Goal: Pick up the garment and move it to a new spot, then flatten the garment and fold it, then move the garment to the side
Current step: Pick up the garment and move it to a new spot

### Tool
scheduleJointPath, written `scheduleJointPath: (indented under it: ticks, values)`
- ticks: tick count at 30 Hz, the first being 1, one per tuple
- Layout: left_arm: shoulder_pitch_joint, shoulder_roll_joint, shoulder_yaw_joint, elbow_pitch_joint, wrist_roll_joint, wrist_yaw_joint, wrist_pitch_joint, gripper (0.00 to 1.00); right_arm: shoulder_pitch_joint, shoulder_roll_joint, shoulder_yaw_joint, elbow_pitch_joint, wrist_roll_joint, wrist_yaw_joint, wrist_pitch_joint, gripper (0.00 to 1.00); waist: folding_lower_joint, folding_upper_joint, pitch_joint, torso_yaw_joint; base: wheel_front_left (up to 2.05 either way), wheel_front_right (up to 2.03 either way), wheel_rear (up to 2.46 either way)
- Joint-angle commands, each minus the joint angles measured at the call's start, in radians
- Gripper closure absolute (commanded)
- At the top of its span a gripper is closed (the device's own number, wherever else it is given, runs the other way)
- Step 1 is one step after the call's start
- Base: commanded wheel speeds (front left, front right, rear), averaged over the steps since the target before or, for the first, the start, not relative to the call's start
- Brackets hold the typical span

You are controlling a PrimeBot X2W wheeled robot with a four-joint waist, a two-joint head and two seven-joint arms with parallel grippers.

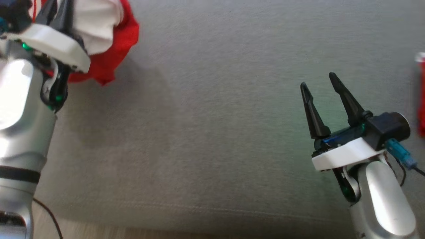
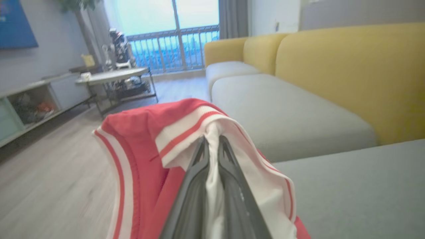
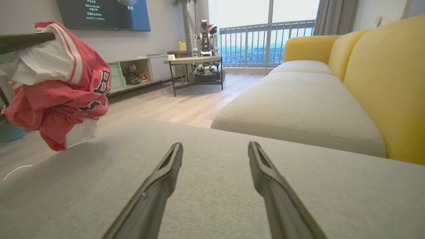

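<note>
1. fingers of the left gripper (image 2: 213, 139) are pressed almost together. they pinch a white fold of the garment (image 2: 132, 142), and the cloth drapes over and around both of them.
2. fingers of the right gripper (image 1: 318, 80) are spread wide and hold nothing. they sit at 3 o'clock in the head view, low over the grey cushion (image 1: 215, 116), tips aimed toward 12 o'clock.
3. between the two grippers the cushion is plain grey fabric. a blurred red thing (image 1: 421, 96) is cut off at the 3 o'clock edge of the head view; i cannot tell what it is.
4. the silver left forearm (image 1: 20, 116) and its white wrist plate stand in front of part of the garment in the head view.
5. in the right wrist view:
   - a yellow sofa (image 3: 382, 83) with pale grey seats runs from 3 o'clock up to 1 o'clock.
   - a wood floor (image 3: 172, 106) lies at 11 o'clock.
   - a side table (image 3: 194, 60) at 12 o'clock has a robot standing on the floor behind it.
   - a low cabinet (image 3: 139, 71) and a dark wall screen (image 3: 103, 13) stand at 11 o'clock.
   - a balcony railing (image 3: 265, 39) is at 1 o'clock.
6. the garment is a red jersey with a white inside, white-and-red striped trim and dark lettering; a "b" is readable.
7. it hangs bunched from the left fingers, at 11 o'clock in the head view and 9 o'clock in the right wrist view. its lowest tip is by the cushion's edge; whether it touches i cannot tell.
</note>
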Motion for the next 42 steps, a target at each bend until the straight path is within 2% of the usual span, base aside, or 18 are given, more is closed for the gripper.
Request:
scheduleJointPath:
  ticks: [1, 12, 16, 19, 22, 27, 30, 31, 32, 33, 38, 42]
  values:
    - [-0.074, 0.057, 0.027, -0.064, 0.007, 0.007, -0.01, 1.0, -0.015, 0.011, 0.03, -0.042, 0.018, 0.0, -0.003, 0.0, 0.0001, 0.0, -0.053, -0.077, 0.0, 0.0, 0.0]
    - [-0.094, 0.073, -0.003, -0.392, 0.021, 0.043, 0.098, 1.0, -0.031, 0.012, 0.047, -0.114, 0.102, 0.0, -0.003, 0.0, 0.0001, 0.0, -0.049, -0.321, 0.0, 0.0, 0.0]
    - [-0.051, 0.069, -0.032, -0.471, 0.03, 0.059, 0.128, 1.0, -0.03, 0.012, 0.036, -0.143, 0.116, 0.0, -0.003, 0.0, 0.0001, 0.0, -0.024, -0.378, 0.0, 0.0, 0.0]
    - [0.019, 0.088, -0.077, -0.515, 0.087, 0.084, 0.113, 1.0, -0.029, 0.012, 0.027, -0.178, 0.128, 0.0, -0.003, 0.0, 0.0001, 0.0, -0.004, -0.407, 0.0, 0.0, 0.0]
    - [0.133, 0.077, -0.128, -0.529, 0.119, 0.111, 0.065, 1.0, -0.016, 0.012, 0.014, -0.2, 0.131, 0.0, -0.003, 0.0, 0.0001, 0.0, 0.017, -0.417, 0.0, 0.0, 0.0]
    - [0.311, 0.002, -0.245, -0.43, 0.146, 0.123, 0.018, 1.0, 0.007, 0.012, 0.004, -0.197, 0.11, 0.0, -0.003, 0.0, 0.0001, 0.0, 0.033, -0.401, 0.0, 0.0, 0.0]
    - [0.353, -0.036, -0.265, -0.384, 0.136, 0.124, 0.007, 1.0, 0.01, 0.012, 0.005, -0.192, 0.104, 0.0, -0.003, 0.0, 0.0001, 0.0, 0.033, -0.392, 0.0, 0.0, 0.0]
    - [0.367, -0.053, -0.265, -0.367, 0.126, 0.125, 0.002, 0.93, 0.01, 0.012, 0.005, -0.19, 0.102, 0.0, -0.003, 0.0, 0.0001, 0.0, 0.032, -0.385, 0.0, 0.0, 0.0]
    - [0.375, -0.069, -0.264, -0.356, 0.119, 0.126, -0.002, 0.26, 0.01, 0.012, 0.006, -0.187, 0.1, 0.0, -0.003, 0.0, 0.0001, 0.0, 0.03, -0.376, 0.0, 0.0, 0.0]
    - [0.379, -0.081, -0.263, -0.351, 0.118, 0.127, -0.005, 0.0, 0.01, 0.012, 0.007, -0.183, 0.098, 0.0, -0.003, 0.0, 0.0001, 0.0, 0.026, -0.367, 0.0, 0.0, 0.0]
    - [0.403, -0.107, -0.225, -0.385, 0.123, 0.161, -0.012, 0.0, 0.023, 0.012, 0.026, -0.151, 0.097, 0.0, -0.003, 0.0, 0.0001, 0.0, -0.012, -0.319, 0.0, 0.0, 0.0]
    - [0.474, -0.112, -0.155, -0.493, 0.13, 0.217, -0.013, 0.0, 0.049, 0.012, 0.038, -0.118, 0.108, 0.0, -0.003, 0.0, 0.0001, 0.0, -0.062, -0.276, 0.0, 0.0, 0.0]
